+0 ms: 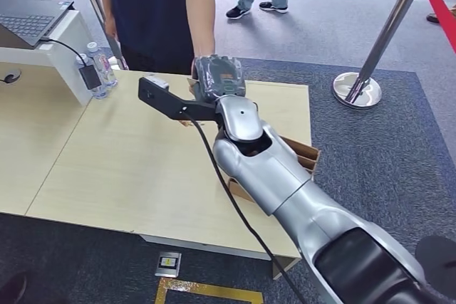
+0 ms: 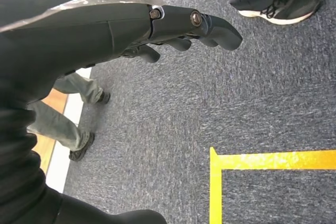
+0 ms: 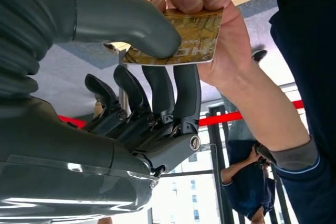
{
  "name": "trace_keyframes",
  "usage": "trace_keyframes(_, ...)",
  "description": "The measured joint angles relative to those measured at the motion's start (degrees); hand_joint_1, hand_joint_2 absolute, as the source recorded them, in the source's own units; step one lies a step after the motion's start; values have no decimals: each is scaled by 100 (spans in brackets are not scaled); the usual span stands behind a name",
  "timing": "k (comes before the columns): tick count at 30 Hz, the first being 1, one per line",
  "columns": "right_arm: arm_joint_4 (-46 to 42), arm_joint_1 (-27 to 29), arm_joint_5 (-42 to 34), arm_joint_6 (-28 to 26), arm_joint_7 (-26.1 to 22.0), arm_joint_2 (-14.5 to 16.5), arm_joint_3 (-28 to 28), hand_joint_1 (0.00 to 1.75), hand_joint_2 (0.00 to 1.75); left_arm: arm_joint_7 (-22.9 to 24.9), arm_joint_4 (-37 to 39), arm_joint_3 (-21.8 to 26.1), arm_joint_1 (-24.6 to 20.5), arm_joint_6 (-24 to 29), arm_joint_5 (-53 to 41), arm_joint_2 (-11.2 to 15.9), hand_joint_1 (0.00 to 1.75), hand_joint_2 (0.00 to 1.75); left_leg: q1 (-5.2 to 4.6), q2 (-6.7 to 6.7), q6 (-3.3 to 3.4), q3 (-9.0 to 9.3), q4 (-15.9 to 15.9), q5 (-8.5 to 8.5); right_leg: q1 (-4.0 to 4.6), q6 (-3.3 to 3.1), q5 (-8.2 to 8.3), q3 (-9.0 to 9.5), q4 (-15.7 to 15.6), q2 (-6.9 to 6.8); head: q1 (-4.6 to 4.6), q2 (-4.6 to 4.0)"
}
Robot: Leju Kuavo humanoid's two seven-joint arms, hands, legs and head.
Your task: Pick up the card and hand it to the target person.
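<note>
Right hand (image 3: 130,77) is being seen pinching the card (image 3: 186,43) between thumb and fingers, out over the tabletop (image 1: 135,161), while the person's hand (image 3: 216,35) is gripping its far edge. Left hand (image 2: 118,30) is hanging loosely spread, holding nothing. Card is being risked: released early it falls; held too long, it is tugged.

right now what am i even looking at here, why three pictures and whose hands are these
It is a humanoid robot with two silver arms. The head view looks down from its body: the right hand reaches over a wooden table towards a person in a dark shirt. A laptop and water bottles sit at the far left, and a cardboard box lies under the arm. The right wrist view, turned, shows the robot's thumb and fingers pinching a gold card while the person's hand grips it too. The left wrist view shows the left hand holding nothing, above grey carpet.
</note>
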Motion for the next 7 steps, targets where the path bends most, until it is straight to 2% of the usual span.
trace_keyframes(2, 50, -13, -21, 0, 19, 1, 54, 6, 175, 1, 0, 0, 0, 0, 0, 0, 0, 175, 0, 0, 0, 0, 0, 0, 0, 0, 0, 0, 0, 0, 1, 0)
trace_keyframes(3, 76, -21, -37, 1, 34, 1, 88, 0, 175, 1, 0, 0, 0, 0, 0, 0, 0, 175, 0, 0, 0, 0, 0, 0, 0, 0, 0, 0, 0, 0, 1, 0)
trace_keyframes(7, 160, -32, -86, 6, 60, 2, 234, 0, 175, 0, 0, 0, 0, 0, 1, 0, 0, 175, 0, 0, 0, 0, 0, 0, 0, 0, 0, 0, 0, 0, 1, 0)
